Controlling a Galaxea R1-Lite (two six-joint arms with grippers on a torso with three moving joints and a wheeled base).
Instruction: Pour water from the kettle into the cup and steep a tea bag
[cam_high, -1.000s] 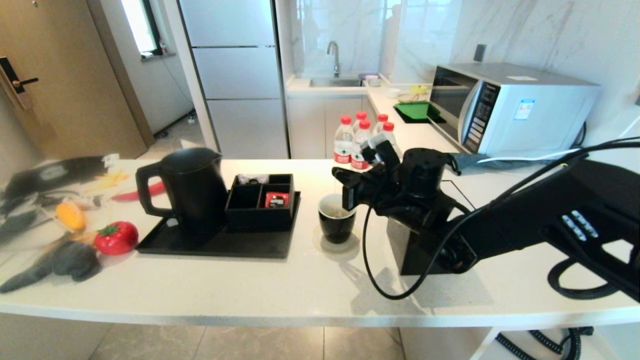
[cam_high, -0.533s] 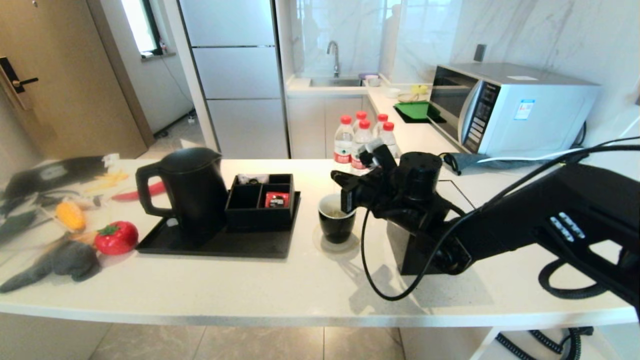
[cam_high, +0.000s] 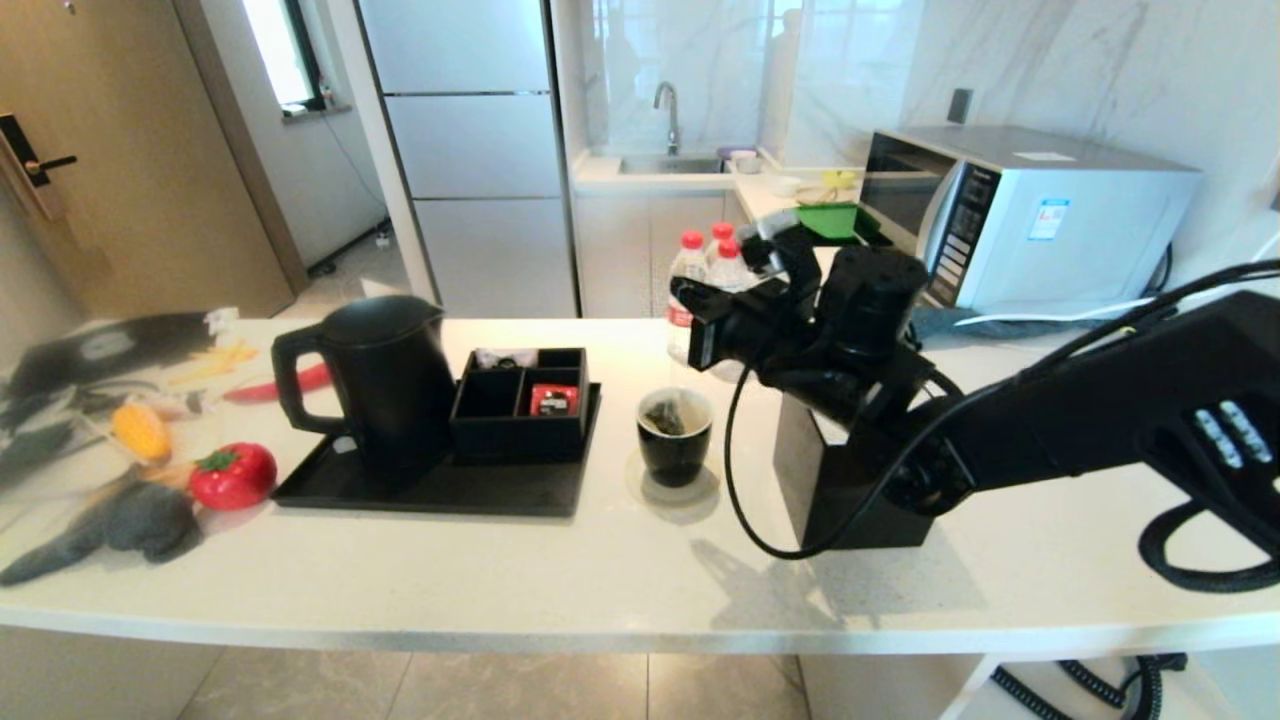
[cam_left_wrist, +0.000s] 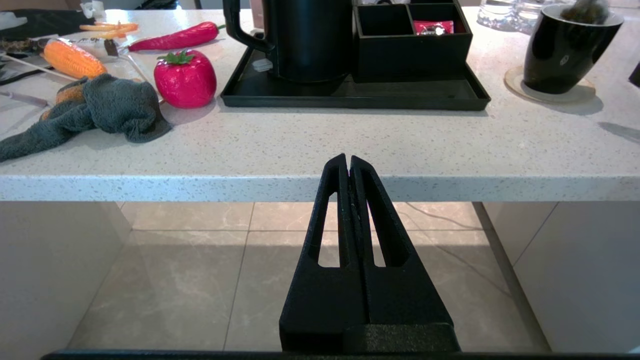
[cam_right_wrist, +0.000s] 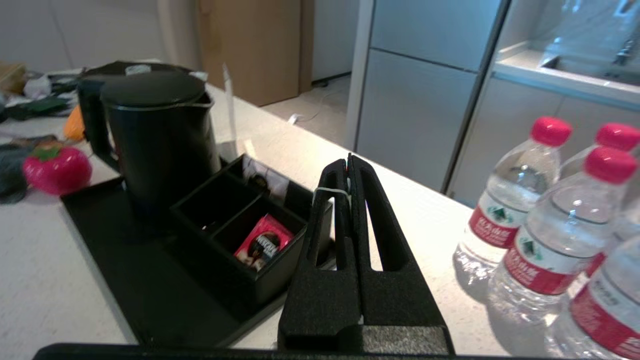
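Note:
The glossy black cup stands on a round coaster, right of the tray. The tea bag hangs in the cup's mouth, its top rising above the rim. My right gripper hovers above the cup, shut on the bag's thin white string, which loops over one finger. The matte black kettle stands upright on the black tray, lid closed. Water in the cup cannot be made out. My left gripper is shut and empty, parked in front of the counter's edge.
A black organiser with a red packet sits on the tray. A black tissue box stands right of the cup, under my right arm. Red-capped bottles stand behind. A toy tomato, grey cloth and corn lie left.
My right gripper has risen from the cup's rim and drawn back a little, pulling the tea bag up by its string so it shows in the cup's mouth. The left arm is still.

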